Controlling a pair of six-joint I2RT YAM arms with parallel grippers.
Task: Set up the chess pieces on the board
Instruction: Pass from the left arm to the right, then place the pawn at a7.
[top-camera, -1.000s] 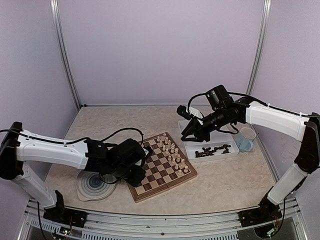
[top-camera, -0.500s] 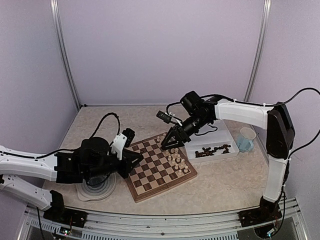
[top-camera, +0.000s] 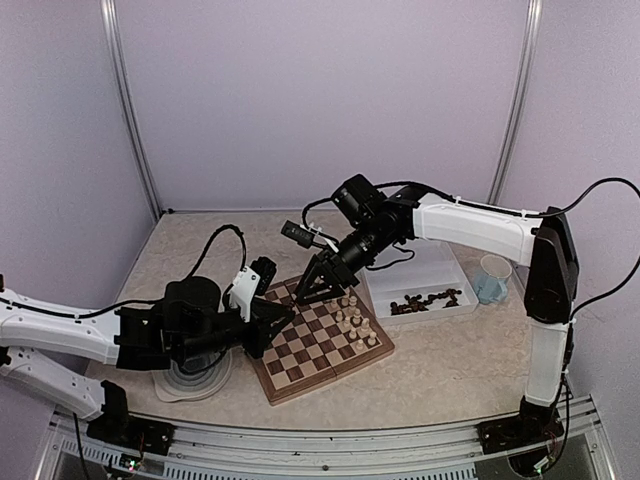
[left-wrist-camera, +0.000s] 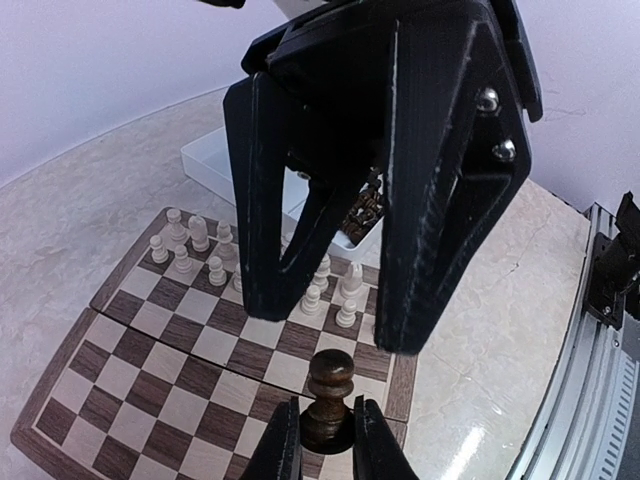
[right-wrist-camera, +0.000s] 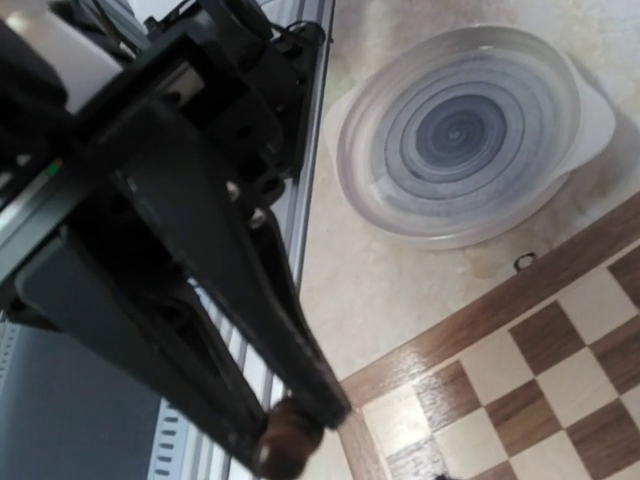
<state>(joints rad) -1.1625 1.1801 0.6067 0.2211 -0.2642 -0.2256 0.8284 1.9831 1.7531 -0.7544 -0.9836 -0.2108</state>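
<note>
Currently gripped: a dark piece, pinched low on its body by the left gripper, whose fingers are drawn almost together on it.
Right gripper: spread wide and holding nothing; its two fingers flank the space just beyond the piece's round head, not touching it.
Piece axis: in line with the left fingers, head pointing out past their tips towards the right gripper; whether it stands plumb to the board I cannot tell.
Piece location: in the air by the board's left edge in the overhead view, well apart from the cream pieces ranked along the opposite side.
Nearer arm: the left, in my judgement; the bare squares lie on its side, while the right reaches across from the tray.
Next move turns on: handing the piece over, probably, since the head end faces the open claw.
</note>
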